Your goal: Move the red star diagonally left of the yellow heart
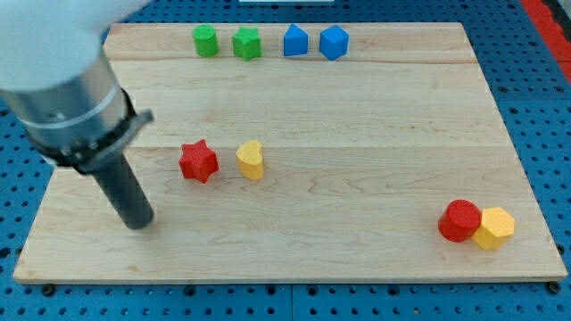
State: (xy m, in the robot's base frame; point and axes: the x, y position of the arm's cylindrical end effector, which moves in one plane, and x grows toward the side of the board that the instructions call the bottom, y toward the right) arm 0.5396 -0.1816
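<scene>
The red star lies on the wooden board left of centre. The yellow heart sits just to its right, a small gap between them. My tip rests on the board below and to the left of the red star, clear of it. The dark rod rises from there up to the large grey arm body at the view's top left.
Along the view's top edge stand a green block, a green star-like block, a blue pentagon-like block and a blue hexagon-like block. At the bottom right a red cylinder touches a yellow hexagon.
</scene>
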